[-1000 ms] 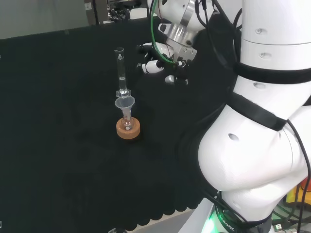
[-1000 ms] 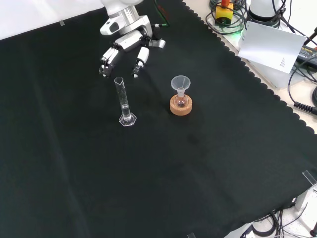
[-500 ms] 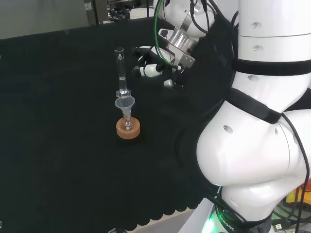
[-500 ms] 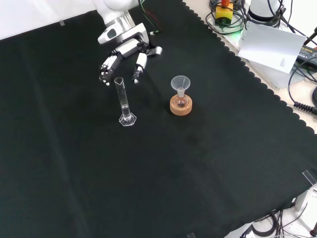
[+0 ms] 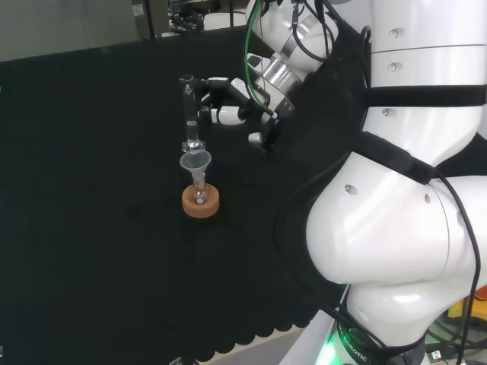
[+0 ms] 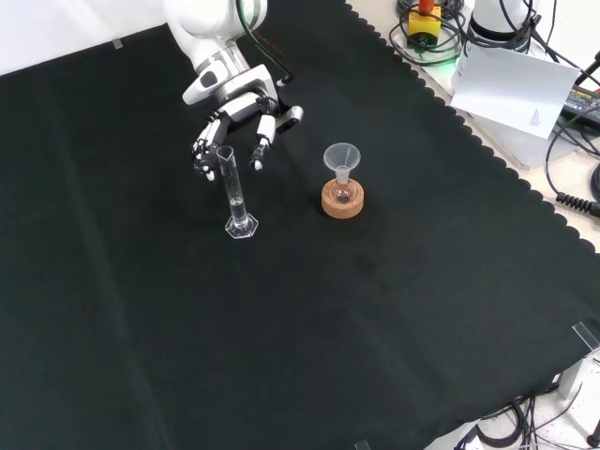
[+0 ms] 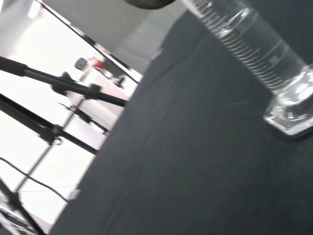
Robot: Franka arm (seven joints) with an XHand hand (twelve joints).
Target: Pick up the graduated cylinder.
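Note:
The graduated cylinder (image 5: 189,111) is a tall clear tube on a small clear foot, standing upright on the black cloth (image 6: 375,309). In the front view the cylinder (image 6: 234,195) rises just below the hand (image 6: 236,114). The hand (image 5: 228,103) is open, fingers spread and reaching toward the tube's upper part, with the tube's top near the gap between fingers and thumb. I cannot tell whether any finger touches the glass. The wrist view shows the cylinder (image 7: 254,54) close up, with its graduation marks and foot.
A small round flask with a clear funnel (image 6: 342,159) in its neck sits on a cork ring (image 6: 342,199), to the right of the cylinder in the front view. The cloth's scalloped edge, a white card (image 6: 516,80) and cables lie at the far right.
The hand has come down and toward the cylinder; in the front view it moved from above the tube to level with its top. The cylinder and flask have not moved.

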